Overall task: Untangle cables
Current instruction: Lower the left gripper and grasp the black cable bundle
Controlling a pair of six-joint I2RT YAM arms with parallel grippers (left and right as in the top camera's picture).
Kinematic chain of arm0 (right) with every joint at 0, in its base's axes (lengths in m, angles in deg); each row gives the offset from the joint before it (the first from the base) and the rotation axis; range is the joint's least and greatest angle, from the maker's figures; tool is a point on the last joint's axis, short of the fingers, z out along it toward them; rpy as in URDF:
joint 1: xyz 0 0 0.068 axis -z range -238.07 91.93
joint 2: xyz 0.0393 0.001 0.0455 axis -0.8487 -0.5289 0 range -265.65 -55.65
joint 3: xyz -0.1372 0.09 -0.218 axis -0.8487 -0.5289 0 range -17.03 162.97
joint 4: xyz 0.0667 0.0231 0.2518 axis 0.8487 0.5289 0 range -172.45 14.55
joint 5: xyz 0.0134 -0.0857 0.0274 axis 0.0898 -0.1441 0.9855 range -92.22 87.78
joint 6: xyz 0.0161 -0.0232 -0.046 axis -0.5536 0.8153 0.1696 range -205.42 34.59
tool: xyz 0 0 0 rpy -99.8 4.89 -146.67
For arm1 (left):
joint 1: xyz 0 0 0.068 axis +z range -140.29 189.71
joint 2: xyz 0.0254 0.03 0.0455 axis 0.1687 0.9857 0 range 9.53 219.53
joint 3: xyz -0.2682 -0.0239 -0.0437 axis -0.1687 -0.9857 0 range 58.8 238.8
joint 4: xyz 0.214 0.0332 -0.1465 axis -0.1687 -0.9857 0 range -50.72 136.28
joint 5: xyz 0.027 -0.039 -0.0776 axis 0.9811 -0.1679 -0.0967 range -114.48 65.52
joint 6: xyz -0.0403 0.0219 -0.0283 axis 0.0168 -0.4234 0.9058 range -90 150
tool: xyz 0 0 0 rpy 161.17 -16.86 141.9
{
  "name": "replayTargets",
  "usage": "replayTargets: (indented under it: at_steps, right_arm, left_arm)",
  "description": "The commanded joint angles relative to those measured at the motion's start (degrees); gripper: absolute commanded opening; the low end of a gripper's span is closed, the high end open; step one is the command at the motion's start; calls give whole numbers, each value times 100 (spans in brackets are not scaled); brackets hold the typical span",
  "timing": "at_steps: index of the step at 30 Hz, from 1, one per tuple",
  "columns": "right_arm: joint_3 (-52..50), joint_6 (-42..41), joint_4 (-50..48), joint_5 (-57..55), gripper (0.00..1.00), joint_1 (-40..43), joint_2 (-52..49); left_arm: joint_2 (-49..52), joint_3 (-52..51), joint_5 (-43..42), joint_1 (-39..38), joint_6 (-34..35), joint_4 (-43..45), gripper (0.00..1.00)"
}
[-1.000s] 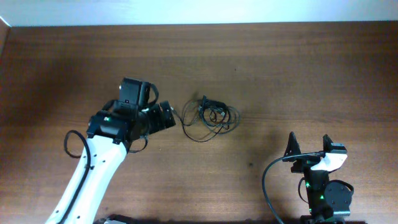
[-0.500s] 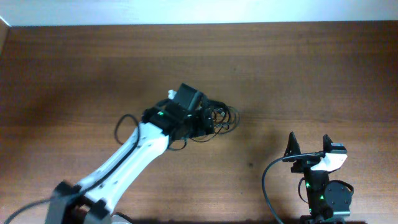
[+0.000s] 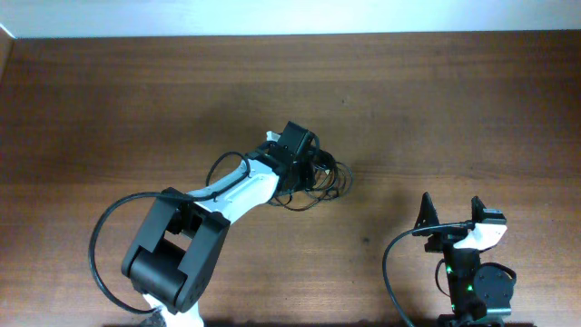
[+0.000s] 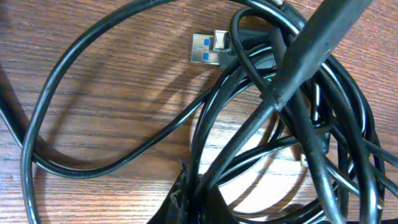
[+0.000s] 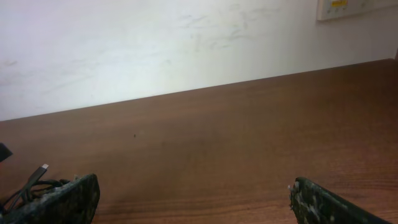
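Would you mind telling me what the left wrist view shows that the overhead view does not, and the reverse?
Only the left wrist view: a metal USB plug with a blue insert, lying on the wood at the edge of the loops. Only the overhead view: the left arm stretched over the tangle, and the right gripper, open, apart from it. Both: the cables tangled on the table.

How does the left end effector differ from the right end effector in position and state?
The left end effector is down at the cables near the middle of the table; the right end effector is near the lower right corner of the overhead view, apart from the cables. The right end effector is wide open and holds nothing; the left end effector is shut. Both are over the same wooden table.
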Motion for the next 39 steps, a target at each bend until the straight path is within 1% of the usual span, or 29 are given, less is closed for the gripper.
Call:
replayTargets:
  at_steps: [1, 7, 10, 11, 12, 13, 15, 19, 21, 23, 27, 29, 30, 31, 32, 34, 35, 36, 37, 38, 39]
  right_arm:
    - [-37, 26, 28, 11, 99, -28, 37]
    - [-37, 26, 28, 11, 99, -28, 37]
    - [-37, 26, 28, 11, 98, -28, 37]
    - [-37, 26, 28, 11, 99, -28, 37]
    - [-37, 26, 28, 11, 99, -28, 37]
    - [-37, 26, 28, 13, 99, -28, 37]
    - [-37, 26, 28, 11, 98, -28, 37]
    - [-37, 26, 28, 11, 99, -28, 37]
    - [-37, 26, 28, 13, 98, -28, 37]
    - [-37, 26, 28, 11, 99, -28, 37]
    - [-37, 26, 28, 13, 98, -28, 37]
    - [-37, 26, 28, 11, 99, -28, 37]
    - [-37, 26, 28, 11, 99, -28, 37]
    - [-37, 26, 28, 13, 98, -28, 37]
    - [-37, 26, 28, 11, 99, -28, 37]
    - [-37, 24, 28, 13, 99, -28, 37]
    - [-37, -372, 2, 511, 99, -31, 37]
    - [-37, -1283, -59, 1163, 99, -31, 37]
    - [-37, -2656, -133, 2240, 99, -31, 33]
    - [-37, -3626, -149, 3807, 98, -31, 33]
    - [-37, -3810, -153, 4356, 98, -31, 33]
  left_arm:
    - [105, 17, -214, -9, 31, -101, 0]
    - [107, 17, 188, -282, 31, -149, 0]
    - [103, 22, 197, -291, 28, -142, 0]
    - [59, 66, 197, -254, 26, -280, 0]
    - [-138, 249, 197, -131, 26, -791, 0]
    - [-280, 330, 197, -76, 26, -1027, 0]
    - [-798, 363, 197, -37, 26, -1364, 0]
    - [-1816, 363, 201, -37, 24, -1770, 0]
    - [-2341, 361, 387, -37, 26, -2092, 0]
    - [-2577, 361, 455, -37, 28, -2135, 0]
    - [-2586, 361, 448, -37, 28, -2546, 0]
    - [-2586, 361, 118, -37, 31, -2618, 0]
    - [-2586, 361, -240, -37, 33, -2660, 0]
    - [-2586, 361, -616, -37, 188, -2730, 0]
    - [-2586, 361, -660, -37, 372, -2826, 0]
    - [-2586, 361, -592, -37, 369, -3145, 0]
    - [-2586, 361, -409, -37, 369, -3224, 0]
    - [-2583, 361, -332, -37, 372, -3202, 0]
    - [-2583, 361, -319, -37, 372, -3145, 0]
    - [-2583, 358, -319, -37, 372, -3112, 0]
    - [-2583, 358, -319, -37, 372, -3115, 0]
